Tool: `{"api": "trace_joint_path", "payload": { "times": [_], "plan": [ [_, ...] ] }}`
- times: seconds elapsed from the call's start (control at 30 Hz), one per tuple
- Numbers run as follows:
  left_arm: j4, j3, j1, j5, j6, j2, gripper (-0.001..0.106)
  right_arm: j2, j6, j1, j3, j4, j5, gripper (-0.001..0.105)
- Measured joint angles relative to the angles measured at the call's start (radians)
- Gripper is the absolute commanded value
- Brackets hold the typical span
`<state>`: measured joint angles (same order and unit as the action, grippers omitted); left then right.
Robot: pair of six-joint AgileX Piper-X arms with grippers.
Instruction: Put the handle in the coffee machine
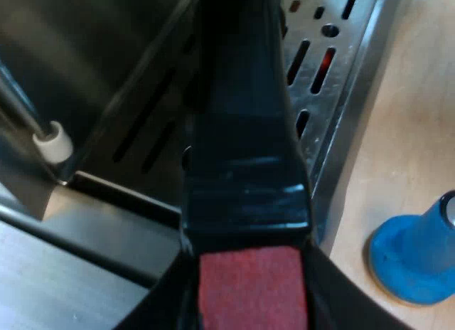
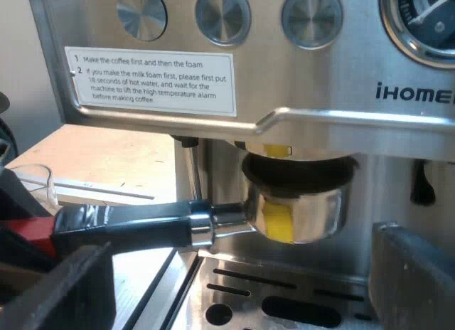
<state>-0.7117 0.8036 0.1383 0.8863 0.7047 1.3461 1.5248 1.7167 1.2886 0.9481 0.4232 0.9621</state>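
The left end effector pinches the handle; the right end effector is spread. The holder is just below the espresso machine's group head; next is probably raising it into place.

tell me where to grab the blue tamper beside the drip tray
Grip the blue tamper by its narrower upper stem, coming down from above: it seems to stand upright on its wide base on the table, beside the drip tray.
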Motion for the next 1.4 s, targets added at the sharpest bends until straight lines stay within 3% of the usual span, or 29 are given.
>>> {"api": "trace_joint_path", "payload": {
  "times": [0.73,1.4],
  "plan": [
    [-0.090,0.039,-0.010,-0.043,0.008,-0.021,0.000,0.000,0.000,0.000,0.000,0.000,0.000,0.074],
    [-0.115,0.078,-0.010,-0.043,0.008,-0.021,0.000,0.000,0.000,0.000,0.000,0.000,0.000,0.074]
  ]
}}
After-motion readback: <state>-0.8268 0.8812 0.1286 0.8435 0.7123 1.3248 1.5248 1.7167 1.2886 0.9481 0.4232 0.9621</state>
